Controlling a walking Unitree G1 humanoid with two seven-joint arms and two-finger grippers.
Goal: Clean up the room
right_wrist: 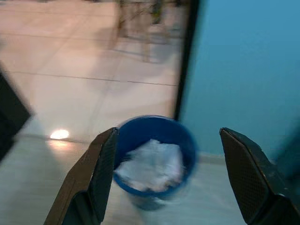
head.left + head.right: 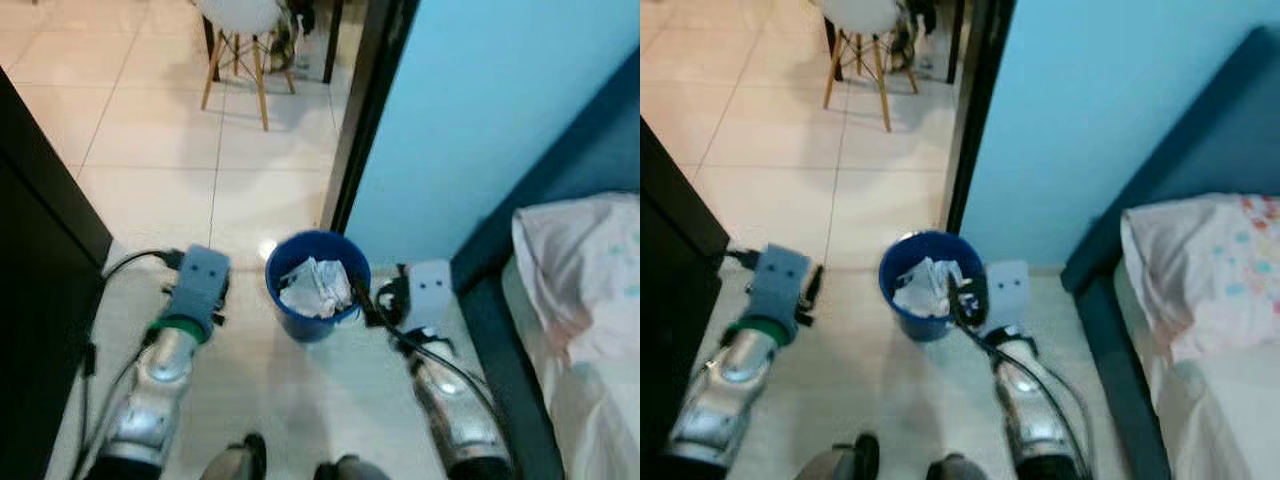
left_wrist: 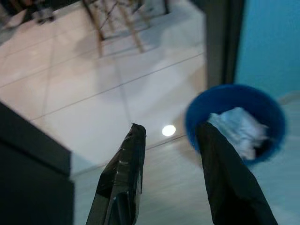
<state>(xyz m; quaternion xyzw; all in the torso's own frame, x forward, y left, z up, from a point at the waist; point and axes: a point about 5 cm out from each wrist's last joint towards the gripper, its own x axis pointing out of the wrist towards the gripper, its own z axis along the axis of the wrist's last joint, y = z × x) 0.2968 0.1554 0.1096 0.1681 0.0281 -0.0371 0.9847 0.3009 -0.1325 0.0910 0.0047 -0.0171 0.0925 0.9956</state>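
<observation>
Both grippers hang spread and empty: the right gripper (image 1: 168,183) sits just above and beside the bin (image 2: 317,285), its fingers (image 1: 93,173) wide apart with the bin framed between them, while the left gripper (image 3: 173,178) hovers on the bin's other side, fingers parted, holding nothing.

That bin is a small round blue one standing upright on the floor, close to the foot of the blue wall (image 2: 500,120). Crumpled white paper (image 2: 315,288) fills it nearly to the rim. I judge the bin light, thin-walled plastic, stiff enough to hold by the rim yet likely to flex if squeezed hard and to tip easily if knocked. The paper is soft and nearly weightless; loose pieces could spill if the bin tilts. The rim, or the wall just below it, looks the best hold, with the bin kept level.

Under the bin the floor (image 2: 150,150) is pale smooth wood-look planking, so the bin may slide when nudged. Beyond the bin, past a dark door frame (image 2: 355,120), stands a chair (image 2: 240,40) with wooden legs. To the bin's right is a bed (image 2: 590,330) with a pale pillow (image 2: 575,250) in a dark blue frame; to its left, a black cabinet (image 2: 40,290).
</observation>
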